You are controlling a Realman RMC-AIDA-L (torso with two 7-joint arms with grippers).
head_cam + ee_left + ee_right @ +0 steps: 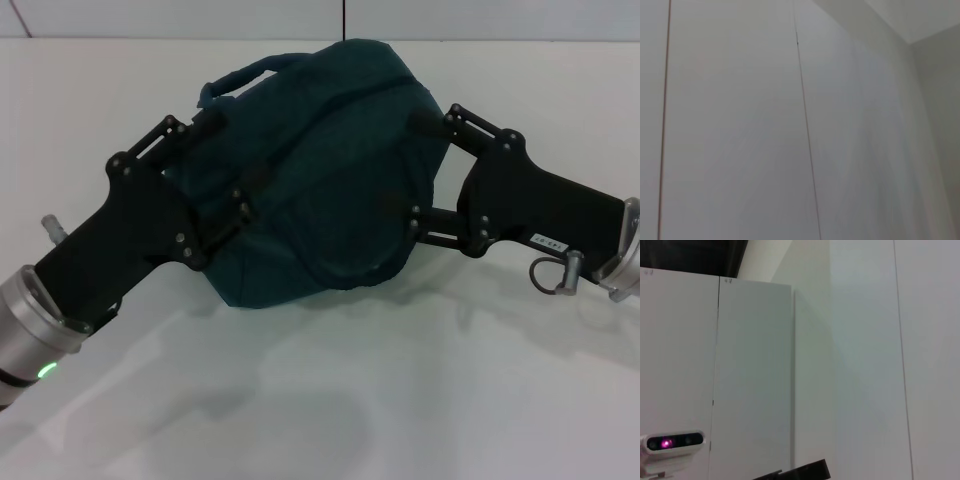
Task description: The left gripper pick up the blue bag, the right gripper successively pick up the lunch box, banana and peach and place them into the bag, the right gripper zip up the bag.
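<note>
The soft fabric bag (pixel 330 170) is a dark teal all over, plain and unpatterned, its padded handle the same teal. The angular two-fingered claw on the left (pixel 205 190) is matt black on a silver cylindrical wrist with a small green light. The claw on the right (pixel 425 175) is black too, with a silver wrist. The smooth table (pixel 330 400) is white. In the right wrist view, a small white camera (pixel 671 444) shows a magenta light against pale grey-white wall panels (pixel 755 380).
</note>
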